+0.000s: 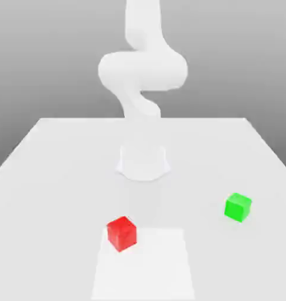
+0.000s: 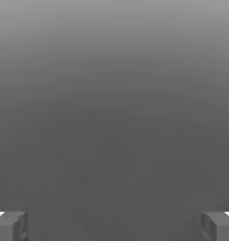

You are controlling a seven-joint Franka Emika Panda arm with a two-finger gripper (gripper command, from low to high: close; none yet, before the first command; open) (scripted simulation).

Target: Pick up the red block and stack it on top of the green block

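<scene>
The red block [image 1: 122, 233] sits on the white table [image 1: 51, 176] toward the front, slightly to the exterior view's left. Apart from it, further to the exterior view's right, rests the green block [image 1: 238, 207]. The white arm [image 1: 142, 70] rises from its base [image 1: 143, 162] at the table's middle and runs up out of the picture. In the hand view my gripper [image 2: 114, 227] is open, its two grey fingertips [image 2: 10, 227] set far apart with nothing between them, facing a plain grey background.
A paler rectangular patch [image 1: 143, 267] lies on the table at the front, under the red block. The table's side edges slant inward toward the back.
</scene>
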